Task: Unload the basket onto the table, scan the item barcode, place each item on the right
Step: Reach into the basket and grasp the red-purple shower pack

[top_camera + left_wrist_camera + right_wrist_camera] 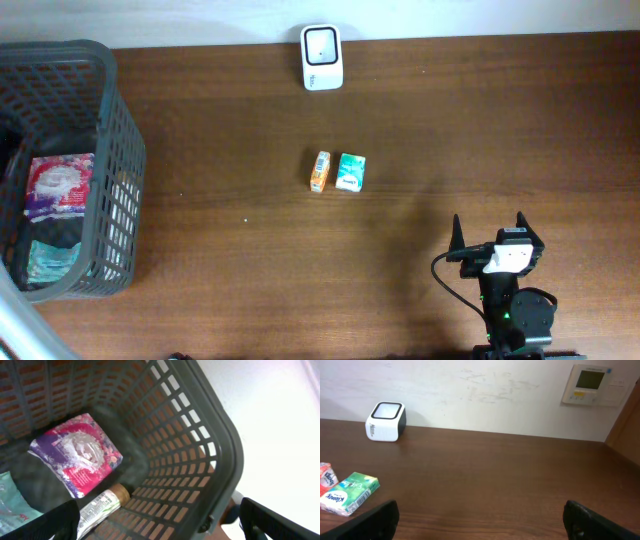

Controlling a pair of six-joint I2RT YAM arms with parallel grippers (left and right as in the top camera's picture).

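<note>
Basket of grey plastic lattice, crinkled pouch inside, teal packet cut off; left gripper, right gripper splayed wide, empty.

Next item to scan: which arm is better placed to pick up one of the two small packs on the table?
Right, probably. The right gripper is open, empty and faces the green pack and orange pack. The left gripper hangs open over the basket, farther away.

The right arm is black, its wrist block white (black cable looping alongside).
</note>
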